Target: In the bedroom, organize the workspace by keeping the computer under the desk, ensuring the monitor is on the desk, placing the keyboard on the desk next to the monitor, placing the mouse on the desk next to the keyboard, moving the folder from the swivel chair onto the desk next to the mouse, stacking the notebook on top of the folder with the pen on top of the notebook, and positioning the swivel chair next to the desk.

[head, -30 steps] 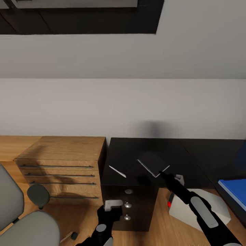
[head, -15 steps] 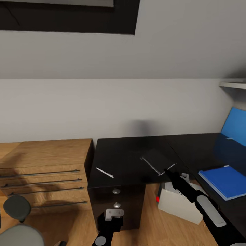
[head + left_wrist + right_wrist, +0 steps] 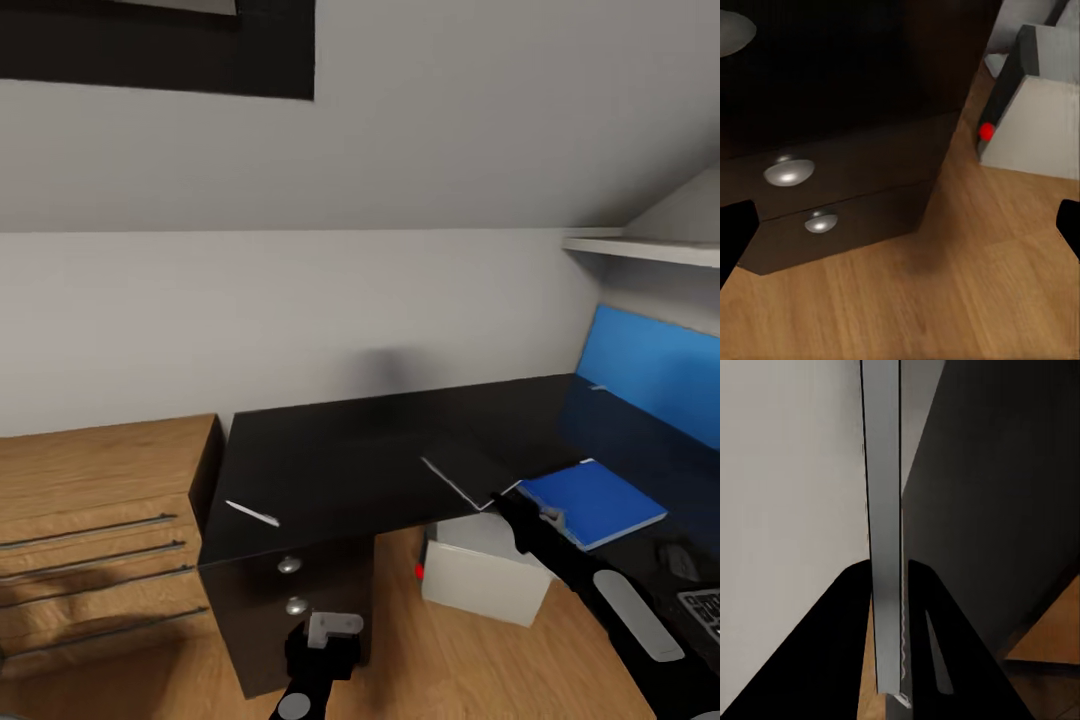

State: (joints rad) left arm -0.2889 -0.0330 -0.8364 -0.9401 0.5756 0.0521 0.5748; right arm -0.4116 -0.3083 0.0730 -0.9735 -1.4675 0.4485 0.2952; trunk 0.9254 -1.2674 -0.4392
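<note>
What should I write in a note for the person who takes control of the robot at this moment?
Right gripper: shut on the notebook, holding it by its edge above the desk.
Left gripper: open, holding nothing, low in front of the desk drawers.
Folder: flat on the desk, to the right of the notebook.
Pen: on the desk near its left front edge.
Computer: on the floor under the desk.
Keyboard: a corner shows on the desk at far right.
Left to do: put the notebook on the folder, then the pen on top.
</note>
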